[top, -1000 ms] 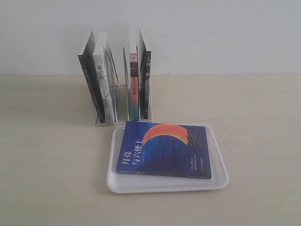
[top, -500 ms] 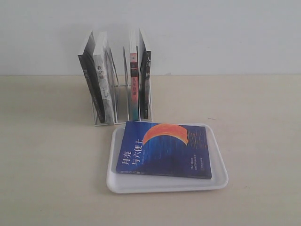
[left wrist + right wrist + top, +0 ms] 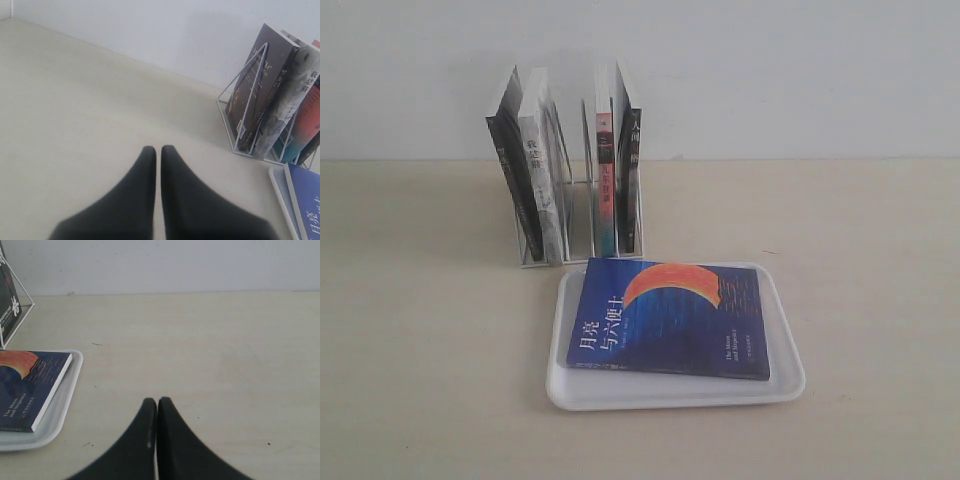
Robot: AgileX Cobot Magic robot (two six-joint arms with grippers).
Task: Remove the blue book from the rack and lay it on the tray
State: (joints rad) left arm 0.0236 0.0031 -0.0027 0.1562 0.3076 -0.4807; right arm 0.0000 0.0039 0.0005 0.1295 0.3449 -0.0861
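The blue book (image 3: 670,318) lies flat, cover up, on the white tray (image 3: 782,385) in front of the rack (image 3: 580,215). The rack stands upright with several other books in it. Neither arm shows in the exterior view. In the left wrist view my left gripper (image 3: 158,150) is shut with nothing in it, over bare table, with the rack (image 3: 239,107) off to one side and a corner of the blue book (image 3: 305,197) at the picture's edge. My right gripper (image 3: 157,402) is shut and empty over bare table, apart from the tray (image 3: 62,407) and the blue book (image 3: 30,387).
The rack holds a black-spined book (image 3: 516,190) and a grey one (image 3: 542,190) in its left slots, a pink-and-teal-spined book (image 3: 605,190) and a dark one (image 3: 630,180) in its right slots. A white wall (image 3: 770,70) closes off the table's far edge.
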